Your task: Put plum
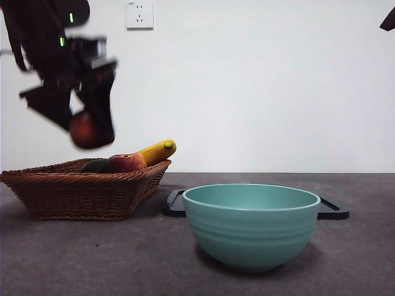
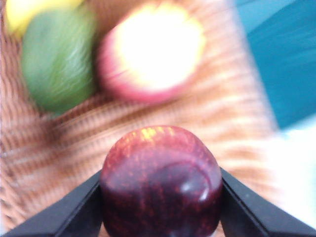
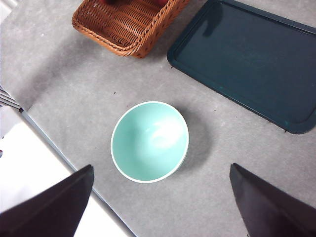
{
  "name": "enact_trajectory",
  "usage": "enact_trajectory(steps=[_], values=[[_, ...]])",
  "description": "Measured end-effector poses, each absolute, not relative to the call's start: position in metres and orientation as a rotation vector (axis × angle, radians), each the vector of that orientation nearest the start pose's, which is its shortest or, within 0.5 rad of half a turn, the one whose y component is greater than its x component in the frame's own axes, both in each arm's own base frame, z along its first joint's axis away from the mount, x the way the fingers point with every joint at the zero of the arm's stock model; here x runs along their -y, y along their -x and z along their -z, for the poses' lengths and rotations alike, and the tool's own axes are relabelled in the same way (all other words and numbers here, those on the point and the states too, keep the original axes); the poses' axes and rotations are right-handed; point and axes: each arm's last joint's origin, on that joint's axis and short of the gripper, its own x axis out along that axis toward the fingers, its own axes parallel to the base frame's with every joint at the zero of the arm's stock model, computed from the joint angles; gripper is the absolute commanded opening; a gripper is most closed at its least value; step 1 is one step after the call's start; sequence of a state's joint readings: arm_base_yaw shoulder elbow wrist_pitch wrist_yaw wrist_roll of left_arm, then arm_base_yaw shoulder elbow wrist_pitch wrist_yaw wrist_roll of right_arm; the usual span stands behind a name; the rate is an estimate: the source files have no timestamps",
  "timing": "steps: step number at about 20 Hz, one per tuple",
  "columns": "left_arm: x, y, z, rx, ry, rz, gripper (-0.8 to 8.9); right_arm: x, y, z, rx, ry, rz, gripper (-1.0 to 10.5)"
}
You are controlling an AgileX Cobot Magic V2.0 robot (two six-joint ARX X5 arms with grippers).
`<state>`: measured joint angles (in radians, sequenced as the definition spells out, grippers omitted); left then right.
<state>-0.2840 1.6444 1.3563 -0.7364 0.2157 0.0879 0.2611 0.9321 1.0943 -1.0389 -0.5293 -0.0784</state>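
The plum point(image 2: 161, 182) is clamped between the two black jaws of the left gripper point(image 2: 161, 197), one jaw pressed on each side of it. It is dark maroon and glossy, with a small yellowish patch on its upper part. In the front view the plum point(image 1: 88, 129) hangs in the air above the wicker basket point(image 1: 80, 191), clear of the fruit lying in it, with the left gripper point(image 1: 86, 126) coming down from the top left corner, dark and blurred.

Below the plum, inside the basket point(image 2: 163, 123), lie a red-and-yellow apple point(image 2: 153, 52), a green fruit point(image 2: 57, 57) just beside it, and a yellow banana point(image 2: 29, 12) at the far edge; all are out of focus in the left wrist view. From the front, the apple point(image 1: 125, 163) and the banana point(image 1: 157, 150) rise above the basket rim, and the green fruit point(image 1: 94, 166) just shows beside the apple.

Near the basket on the grey table point(image 1: 92, 259) stands a pale green bowl point(image 1: 251, 225), and behind it lies a flat dark tray point(image 1: 333, 209). The right wrist view looks down on the bowl point(image 3: 149, 141), the tray point(image 3: 247, 59) and a corner of the basket point(image 3: 126, 24), all apart from one another.

The right gripper point(image 3: 160, 207) hangs high to the right of the bowl, jaws spread wide and holding nothing
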Motion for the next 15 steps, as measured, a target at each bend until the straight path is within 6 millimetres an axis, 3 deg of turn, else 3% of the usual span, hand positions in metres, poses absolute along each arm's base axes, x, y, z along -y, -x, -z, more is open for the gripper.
enact_trajectory(steps=[5, 7, 11, 15], values=[[0.135, -0.273, -0.323, -0.888, -0.1, 0.785, 2.45, -0.054, -0.145, -0.343, -0.857, -0.047, -0.767, 4.4], [0.154, -0.254, -0.332, -0.856, -0.127, 0.885, 2.46, -0.054, -0.145, -0.343, -0.857, -0.047, -0.766, 4.4], [0.194, -0.232, -0.326, -0.881, -0.198, 1.024, 2.46, -0.054, -0.145, -0.343, -0.857, -0.047, -0.766, 4.4], [0.232, -0.223, -0.299, -0.952, -0.303, 1.104, 2.46, -0.054, -0.145, -0.343, -0.857, -0.047, -0.766, 4.4]])
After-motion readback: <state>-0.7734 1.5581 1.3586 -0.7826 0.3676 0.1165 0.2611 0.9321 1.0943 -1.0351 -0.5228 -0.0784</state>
